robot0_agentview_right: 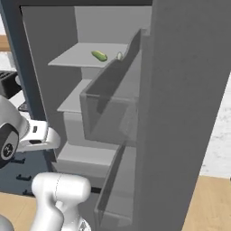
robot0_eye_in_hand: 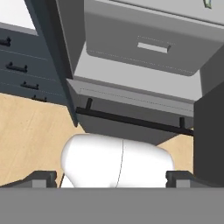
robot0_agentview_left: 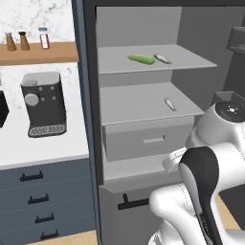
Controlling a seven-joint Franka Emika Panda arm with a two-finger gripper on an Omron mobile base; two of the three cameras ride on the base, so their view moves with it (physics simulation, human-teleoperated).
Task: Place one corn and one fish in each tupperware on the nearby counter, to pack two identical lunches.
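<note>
Corn (robot0_agentview_left: 141, 59), a green-husked cob, lies on the open fridge's top shelf (robot0_agentview_left: 191, 60) beside a silver fish (robot0_agentview_left: 162, 59); another fish (robot0_agentview_left: 169, 104) lies one shelf down. Cob likely light, stiff; pinch mid-length. Fish probably slippery. Claw (robot0_eye_in_hand: 112, 177) spread wide, empty, low.

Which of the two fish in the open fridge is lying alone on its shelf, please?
The fish on the middle shelf lies alone; the other fish lies on the top shelf, right beside the green-husked corn.
</note>
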